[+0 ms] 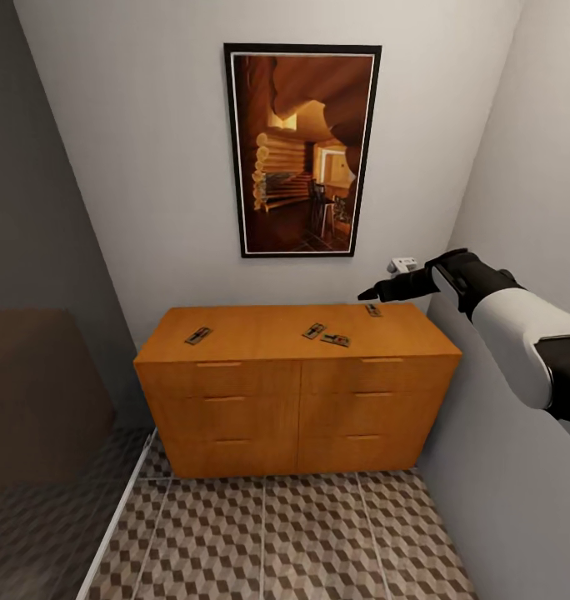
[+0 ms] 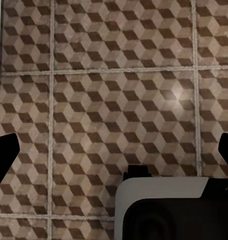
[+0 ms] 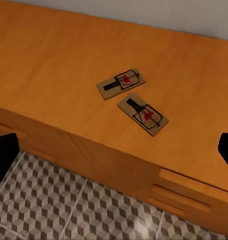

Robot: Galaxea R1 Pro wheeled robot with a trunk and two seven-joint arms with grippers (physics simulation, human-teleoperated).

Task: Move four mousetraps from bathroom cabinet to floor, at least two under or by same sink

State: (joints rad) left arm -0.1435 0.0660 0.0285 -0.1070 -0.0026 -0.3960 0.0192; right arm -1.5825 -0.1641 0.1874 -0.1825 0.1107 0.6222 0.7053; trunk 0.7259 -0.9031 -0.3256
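Right gripper [image 1: 370, 293] is hovering at frame right over the cabinet [image 1: 268, 392], empty; spread can't be told. Left gripper [image 2: 114, 150] is gaping wide above floor [image 2: 94, 100]. Four mousetraps are lying on top: one [image 1: 373, 310] just below the tip, two [image 1: 325, 335] lower left, one [image 1: 198, 336] far left.

A home: framed picture [image 1: 302, 150], wooden cabinet [image 1: 297, 392], tiled floor [image 1: 302, 542].

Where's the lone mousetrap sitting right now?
Head view: lone mousetrap lies on the cabinet top near its left end, apart from the other three toward the right.
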